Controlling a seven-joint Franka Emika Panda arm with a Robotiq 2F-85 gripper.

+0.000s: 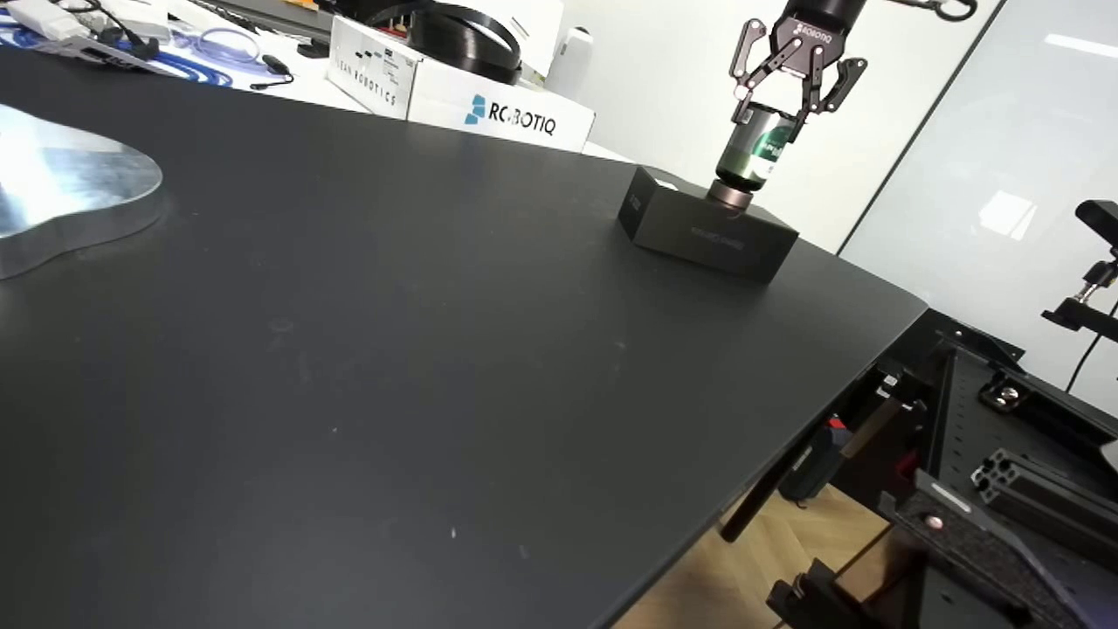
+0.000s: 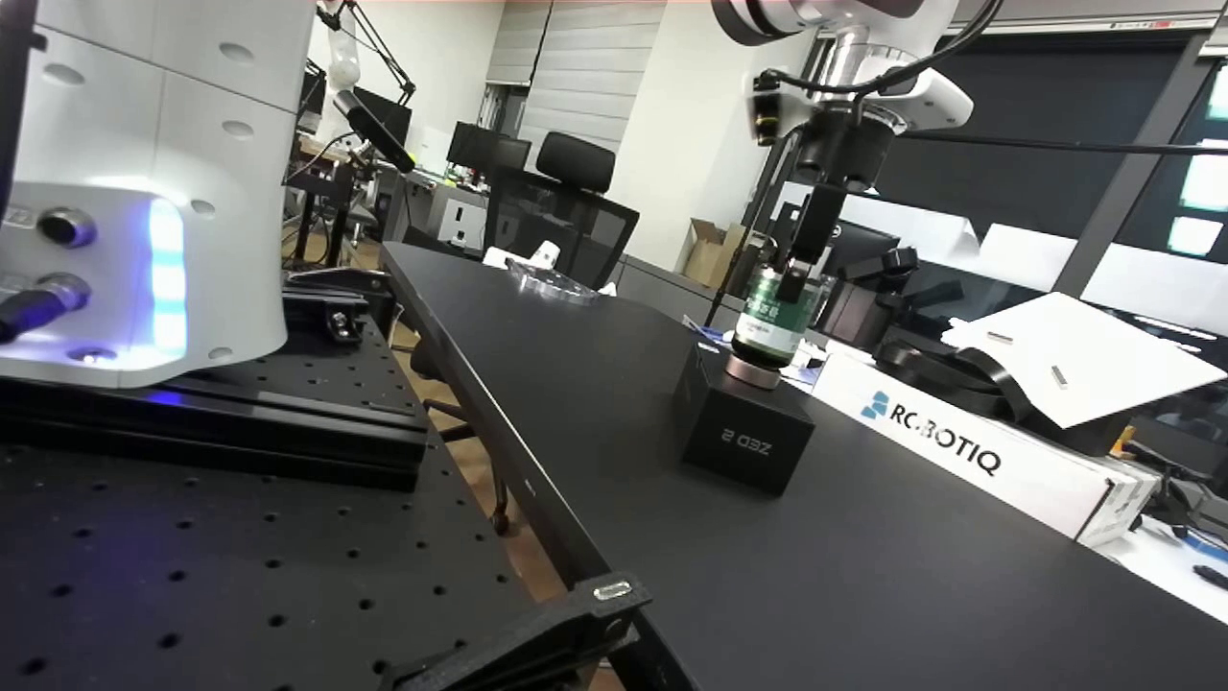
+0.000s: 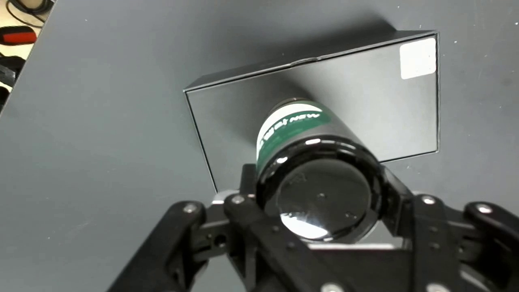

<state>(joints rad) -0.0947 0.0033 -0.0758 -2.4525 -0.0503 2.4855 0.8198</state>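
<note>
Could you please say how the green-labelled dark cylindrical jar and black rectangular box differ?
The jar is round, the box angular and wider. The jar has a green label, the box pale lettering. The black gripper holds the jar; the box rests on the black table. Both bear print.

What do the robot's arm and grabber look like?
The arm is mostly white and rounded, with a shiny silver section and a black cable looped outside it. Its white base has a glowing bluish light strip. The gripper is black, with two fingers built from jointed links and round silvery bolts.
</note>
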